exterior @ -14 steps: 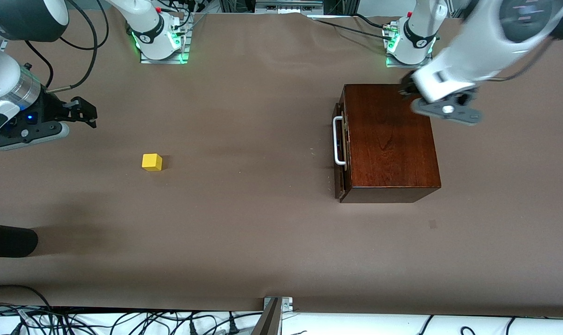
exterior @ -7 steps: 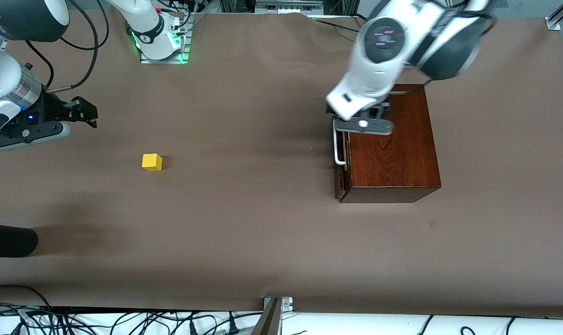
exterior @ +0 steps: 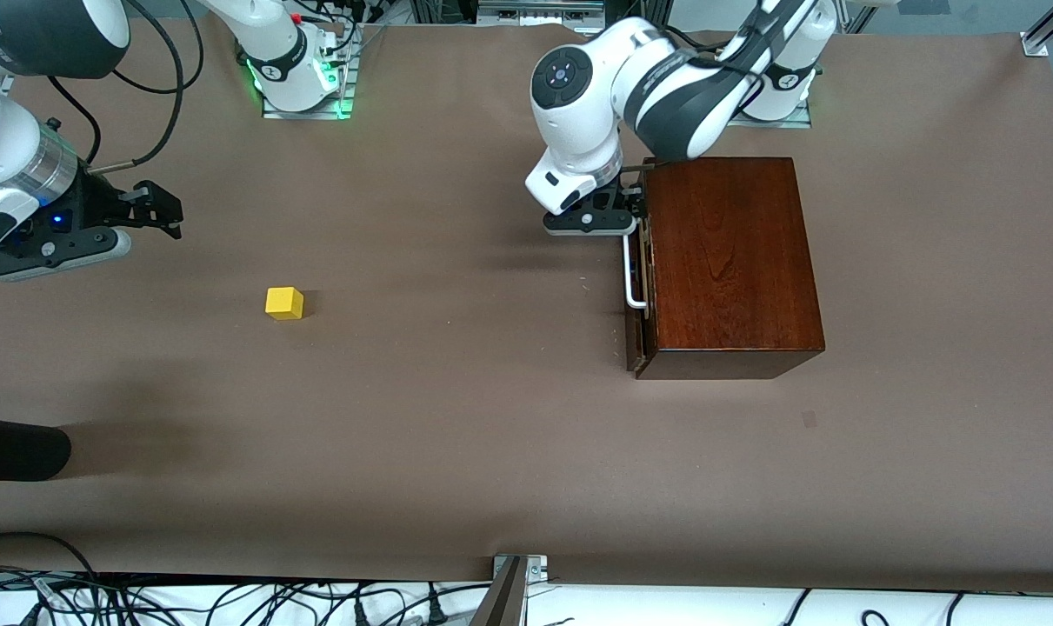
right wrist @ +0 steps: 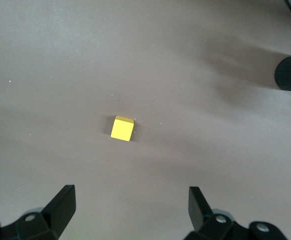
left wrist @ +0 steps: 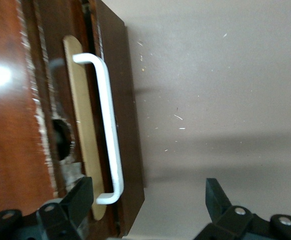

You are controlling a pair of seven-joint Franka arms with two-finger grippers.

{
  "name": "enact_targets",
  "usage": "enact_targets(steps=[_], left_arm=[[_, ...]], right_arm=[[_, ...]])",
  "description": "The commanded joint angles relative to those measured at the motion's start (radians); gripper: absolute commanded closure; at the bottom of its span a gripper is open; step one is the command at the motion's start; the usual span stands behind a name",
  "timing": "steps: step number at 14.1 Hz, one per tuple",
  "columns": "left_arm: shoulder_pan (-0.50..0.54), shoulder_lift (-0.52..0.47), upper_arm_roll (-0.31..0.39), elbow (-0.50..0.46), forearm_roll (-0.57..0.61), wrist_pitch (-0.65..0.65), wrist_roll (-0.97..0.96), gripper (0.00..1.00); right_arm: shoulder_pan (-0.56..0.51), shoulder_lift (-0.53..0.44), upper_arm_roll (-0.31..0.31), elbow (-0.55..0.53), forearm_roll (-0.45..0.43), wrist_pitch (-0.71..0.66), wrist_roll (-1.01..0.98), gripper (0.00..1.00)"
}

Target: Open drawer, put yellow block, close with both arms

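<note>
Hovering wide open and empty, left hand (exterior: 614, 219) at stiff handle (exterior: 634, 276) of drawer (exterior: 640, 287), frame's upper centre; right hand (exterior: 148, 209) waiting, spread, above light block (exterior: 283, 303).

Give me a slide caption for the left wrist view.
Open left gripper poised above the white handle of the shut drawer.

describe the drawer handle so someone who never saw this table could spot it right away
Find the dark wooden box at the left arm's end of the table. On its side facing the yellow block sits the drawer; the handle is its white U-shaped bar, the only white part.
</note>
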Motion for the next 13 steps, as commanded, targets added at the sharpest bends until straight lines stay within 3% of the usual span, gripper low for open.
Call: enact_targets(steps=[1,7,13], left_arm=[[0.005,-0.009,0.002,-0.067,0.106,0.061,-0.026,0.00],[0.005,0.063,0.004,-0.069,0.189,0.098,-0.095,0.00],[0.011,0.116,0.007,-0.069,0.191,0.147,-0.143,0.00]], right_arm=[[-0.003,0.010,0.000,0.028,-0.007,-0.022,-0.009,0.00],[-0.006,0.019,0.000,0.029,-0.007,-0.020,-0.014,0.00],[-0.008,0.019,-0.001,0.029,-0.007,-0.020,-0.014,0.00]])
